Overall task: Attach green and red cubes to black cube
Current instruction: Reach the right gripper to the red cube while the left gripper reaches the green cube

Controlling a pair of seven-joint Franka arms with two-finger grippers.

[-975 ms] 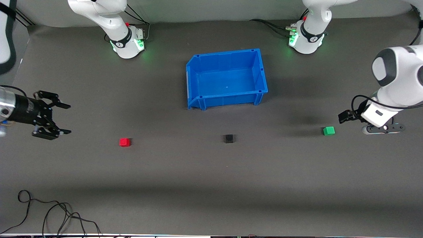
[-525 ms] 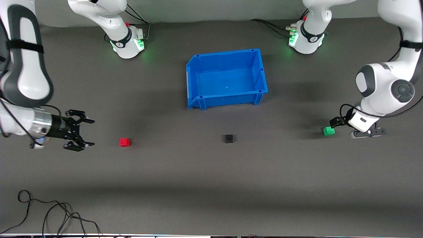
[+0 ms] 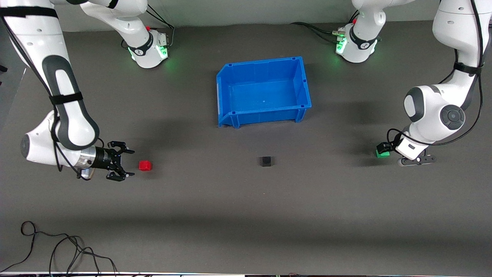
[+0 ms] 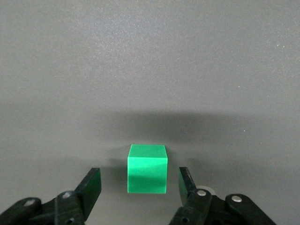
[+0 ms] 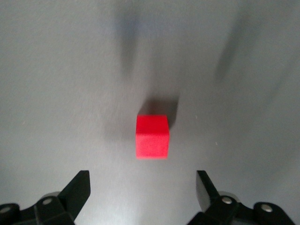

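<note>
Three cubes sit on the table, one of each colour: one red cube (image 3: 145, 166), one black cube (image 3: 266, 161) and one green cube (image 3: 382, 154). All three lie nearer to the front camera than the single blue bin (image 3: 230, 111); the black cube lies closest to the bin, the red one lies toward the right arm's end of the table from it, and the green one toward the left arm's end. One loose black cable (image 3: 57, 246) lies well apart from the bin, near the table edge closest to the front camera. Two robot arms reach in, each with one gripper: the right gripper (image 3: 122, 165) and the left gripper (image 3: 382, 149).
</note>
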